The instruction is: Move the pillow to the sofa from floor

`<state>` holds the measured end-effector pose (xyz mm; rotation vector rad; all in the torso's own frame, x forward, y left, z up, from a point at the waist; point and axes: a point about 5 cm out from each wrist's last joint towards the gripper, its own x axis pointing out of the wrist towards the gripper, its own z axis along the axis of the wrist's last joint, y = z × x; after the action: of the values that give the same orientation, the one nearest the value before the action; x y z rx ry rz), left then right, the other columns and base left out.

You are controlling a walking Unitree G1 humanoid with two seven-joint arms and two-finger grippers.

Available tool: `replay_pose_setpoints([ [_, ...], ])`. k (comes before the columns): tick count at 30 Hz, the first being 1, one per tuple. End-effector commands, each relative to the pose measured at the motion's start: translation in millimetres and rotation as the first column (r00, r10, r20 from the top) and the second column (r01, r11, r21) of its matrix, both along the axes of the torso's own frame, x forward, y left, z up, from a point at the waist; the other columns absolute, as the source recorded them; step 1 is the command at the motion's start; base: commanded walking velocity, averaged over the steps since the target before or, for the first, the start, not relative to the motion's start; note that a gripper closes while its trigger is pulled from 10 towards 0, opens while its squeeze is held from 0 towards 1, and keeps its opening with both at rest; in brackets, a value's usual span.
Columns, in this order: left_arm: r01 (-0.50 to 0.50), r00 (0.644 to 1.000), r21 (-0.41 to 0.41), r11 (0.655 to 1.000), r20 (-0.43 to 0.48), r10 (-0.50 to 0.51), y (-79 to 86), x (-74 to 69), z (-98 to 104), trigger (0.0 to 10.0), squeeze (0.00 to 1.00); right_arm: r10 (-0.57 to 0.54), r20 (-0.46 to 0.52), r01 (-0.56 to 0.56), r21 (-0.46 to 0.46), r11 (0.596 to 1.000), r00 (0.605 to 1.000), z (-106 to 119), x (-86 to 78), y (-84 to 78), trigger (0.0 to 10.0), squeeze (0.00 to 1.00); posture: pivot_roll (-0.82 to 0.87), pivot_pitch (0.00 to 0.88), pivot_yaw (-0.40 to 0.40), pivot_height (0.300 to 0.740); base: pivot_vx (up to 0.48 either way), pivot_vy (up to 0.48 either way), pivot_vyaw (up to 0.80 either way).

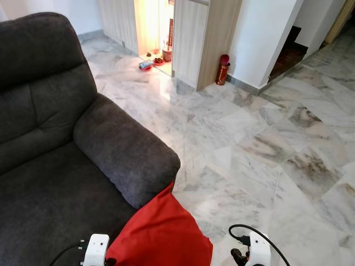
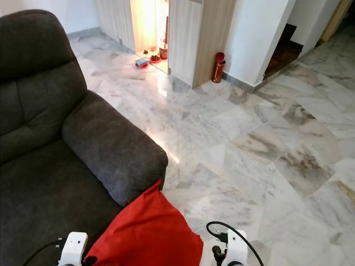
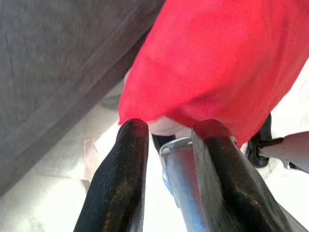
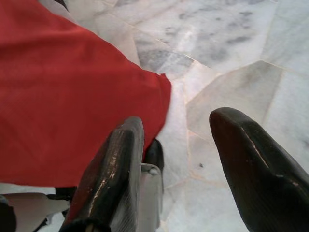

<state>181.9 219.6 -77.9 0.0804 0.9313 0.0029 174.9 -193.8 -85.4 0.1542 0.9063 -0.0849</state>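
Red pillow (image 1: 161, 235) low in the head view, leaning against the front of the dark grey sofa (image 1: 50, 166) just below its armrest (image 1: 125, 147) — top corner up at about 12 o'clock, body widening down toward the camera. Flanked by both wrists: left gripper (image 3: 169, 128) at roughly 9 o'clock of the cushion, right gripper (image 4: 176, 125) at roughly 3 o'clock.

Left fingers parted a little, tips right at the pillow's lower edge, fabric bulging above them; not clear whether pinching it or merely touching. Right fingers spread wide, holding nothing — pillow corner just beside the inner finger, bare marble floor (image 1: 266, 138) between the two.

Sofa seat at about 10 o'clock from the pillow, up and across the front edge. Left arm nearer that side, so probably the carrying one, with the right steadying the far corner.
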Motion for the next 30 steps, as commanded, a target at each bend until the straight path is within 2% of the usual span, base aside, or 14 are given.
replay_pose_setpoints([
  [1, -0.017, 1.0, -0.009, 1.0, -0.015, 0.017, 1.7, -5.3, -2, 10.0, 0.0, -0.008, -0.007, 0.008, 0.002, 1.0, 1.0, -1, -2.4, -2.9, 10.0, 0.0, -0.03, 0.0, -0.054, 0.74, -0.296, 0.0, 0.0],
  [11, -0.012, 1.0, -0.01, 1.0, -0.006, 0.012, -0.8, -2.3, -1, 10.0, 0.0, -0.013, -0.013, 0.013, -0.005, 1.0, 1.0, -1, -6.6, -11.6, 10.0, 0.0, -0.04, 0.0, -0.054, 0.74, -0.287, 0.0, 0.0],
  [22, -0.01, 1.0, -0.007, 1.0, 0.005, 0.01, -2.7, 0.7, 0, 10.0, 0.0, -0.016, -0.021, 0.015, -0.009, 1.0, 1.0, -1, -8.3, -15.6, 10.0, 0.0, -0.04, 0.0, -0.058, 0.74, 0.0, 0.0, 0.0],
  [30, -0.025, 1.0, -0.021, 0.999, 0.013, 0.026, -0.5, 0.0, 0, 10.0, 0.0, -0.007, -0.017, 0.007, -0.004, 1.0, 1.0, -1, -4.2, -9.4, 10.0, 0.0, -0.03, 0.0, -0.059, 0.74, 0.0, 0.0, 0.0],
])
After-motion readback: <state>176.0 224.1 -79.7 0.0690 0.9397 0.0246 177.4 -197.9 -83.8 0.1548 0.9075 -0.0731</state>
